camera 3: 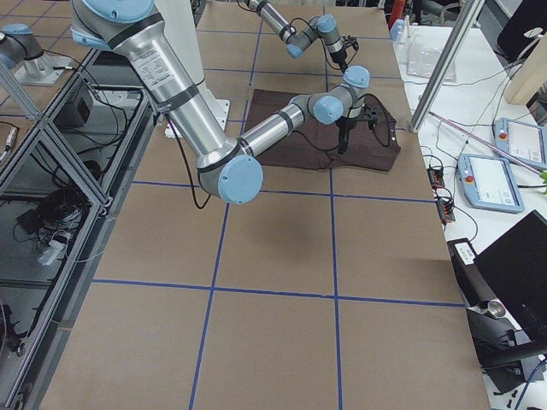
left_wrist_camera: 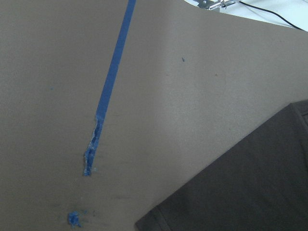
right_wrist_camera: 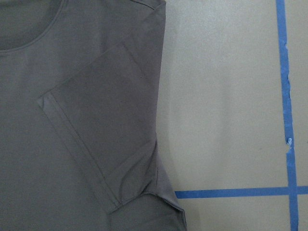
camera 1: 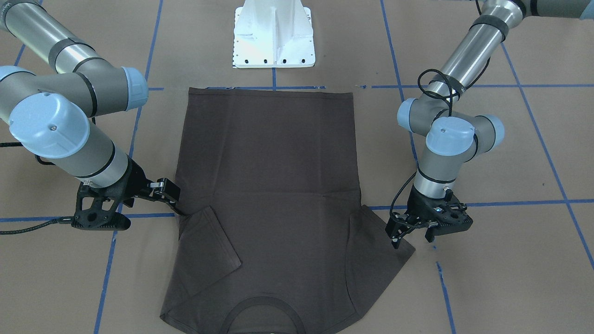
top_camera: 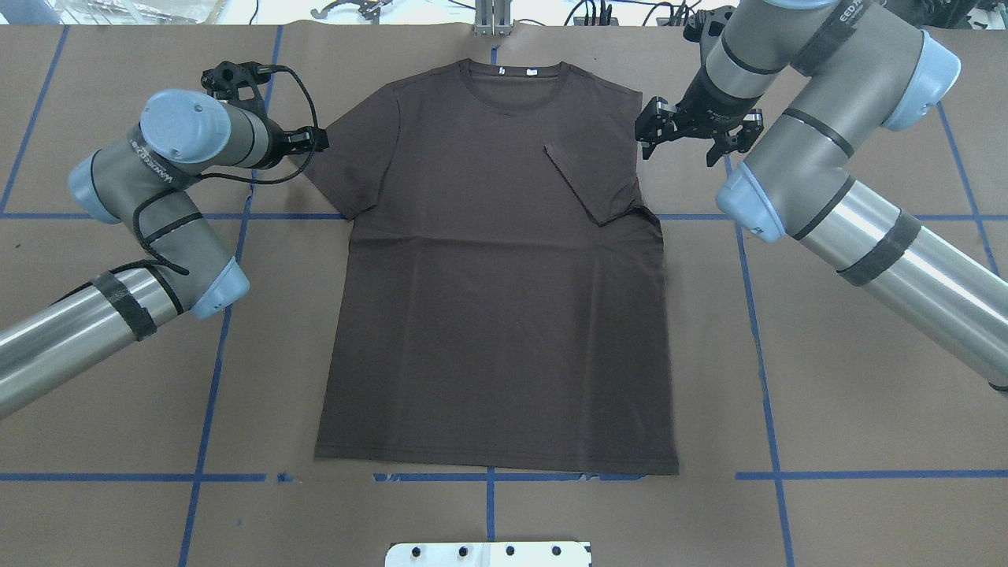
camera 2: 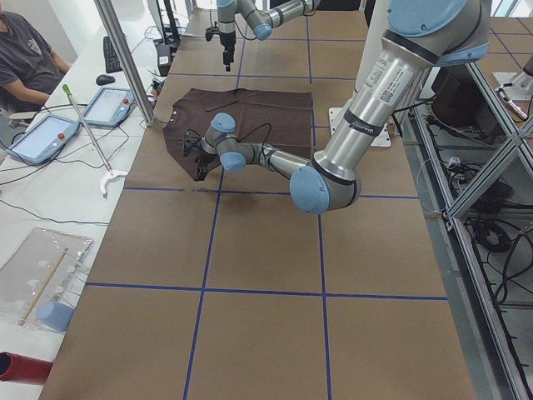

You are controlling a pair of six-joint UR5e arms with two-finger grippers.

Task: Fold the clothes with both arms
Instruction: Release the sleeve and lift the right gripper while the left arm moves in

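On table | shirt flat, right sleeve folded in, left sleeve spread | likely soft, light, limp; pinch sleeve hem | left gripper, right gripper: both parted, empty

The soft knit T-shirt is plain dark brown-grey. The paper-covered surface is tan, gridded with blue tape lines. The tubular left arm and right arm are silver-grey with light blue caps.

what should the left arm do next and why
Probably lower the left gripper and pinch the left sleeve at its edge. That sleeve lies spread flat, the right sleeve is already folded onto the shirt, and the gripper hangs open right at the hem.
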